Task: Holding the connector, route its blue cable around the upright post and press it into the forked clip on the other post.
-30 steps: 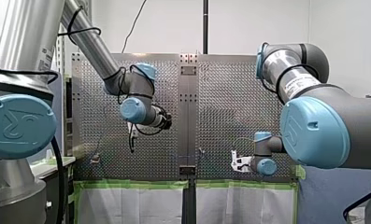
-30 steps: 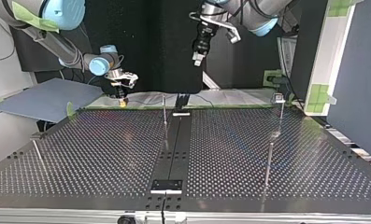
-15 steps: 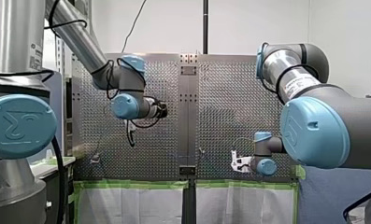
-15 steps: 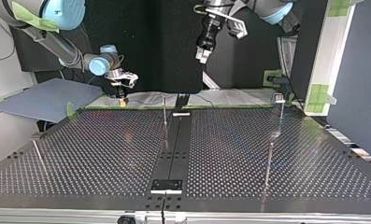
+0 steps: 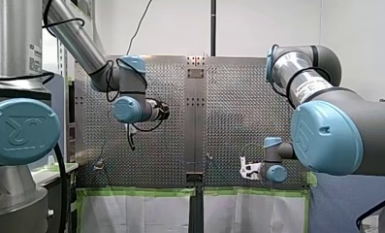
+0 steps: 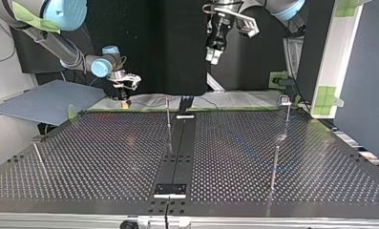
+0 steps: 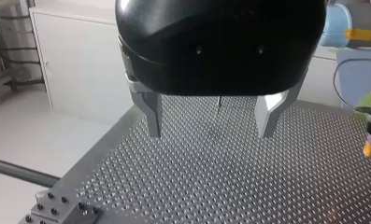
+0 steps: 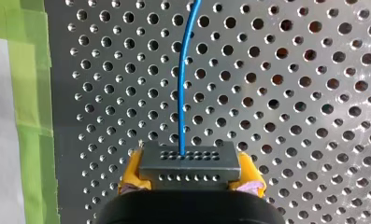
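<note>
- Since a second ago, my left gripper (image 6: 213,57) has risen and shifted toward the top view's right; in the front view its wrist has swung toward the left.
- Right arm and its load: no change across the frames.
- Left gripper (image 7: 211,133), own wrist view: metal fingers (image 7: 151,114) spread wide, nothing between them, hanging high above the perforated table (image 7: 211,186).
- A thin upright post (image 7: 219,101) stands on the table ahead of that gripper, seen between its fingers.
- Right gripper (image 8: 190,176): yellow pads (image 8: 131,171) clamped on both sides of the grey connector (image 8: 190,157).
- Blue cable (image 8: 182,84) leaves the connector's face and runs in a gentle curve out over the table (image 8: 290,93) ahead of the gripper.
- Green tape (image 8: 31,93) lines the table edge beside the connector.
- Top view: right gripper (image 6: 124,98) sits low at the table's far edge, left of centre, well apart from the left gripper.
- Top view posts: a thin one (image 6: 168,119) near the centre strip, another (image 6: 287,117) with a small head at the far right, a third (image 6: 274,167) nearer the camera.
- Cannot tell from these views which post carries the forked clip.
</note>
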Tool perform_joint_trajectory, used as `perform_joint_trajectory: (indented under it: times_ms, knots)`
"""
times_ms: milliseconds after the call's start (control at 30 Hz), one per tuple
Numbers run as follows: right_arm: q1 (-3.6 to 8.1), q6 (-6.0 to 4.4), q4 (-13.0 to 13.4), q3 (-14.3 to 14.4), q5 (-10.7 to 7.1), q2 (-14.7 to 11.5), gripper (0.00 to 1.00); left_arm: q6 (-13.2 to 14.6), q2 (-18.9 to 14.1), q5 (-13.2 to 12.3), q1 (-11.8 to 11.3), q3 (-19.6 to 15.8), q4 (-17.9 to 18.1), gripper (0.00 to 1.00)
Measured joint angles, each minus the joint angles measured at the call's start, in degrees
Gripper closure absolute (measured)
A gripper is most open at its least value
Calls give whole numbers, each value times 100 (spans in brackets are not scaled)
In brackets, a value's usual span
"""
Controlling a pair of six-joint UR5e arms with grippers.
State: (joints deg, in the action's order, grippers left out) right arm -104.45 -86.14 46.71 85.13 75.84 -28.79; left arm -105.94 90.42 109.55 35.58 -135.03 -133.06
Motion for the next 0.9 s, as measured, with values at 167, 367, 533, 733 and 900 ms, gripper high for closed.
perform_joint_trajectory:
  times_ms: [167, 367, 533, 733, 900]
  knots:
    - [23, 58, -23, -31, 100, -13, 100, 1, 25, 30, -58, -221, 189, 2]
    - [78, 210, -228, -42, 325, -201, 100, 27, 38, 21, -115, -280, 240, 2]
    - [114, 237, -484, -43, 409, -456, 100, 30, 38, 19, -153, -282, 244, 2]
    - [160, 244, -776, -32, 535, -748, 100, 30, 39, 9, -203, -270, 244, 2]
    - [217, 233, -918, 96, 579, -967, 100, 30, 42, -69, -245, -259, 247, 2]
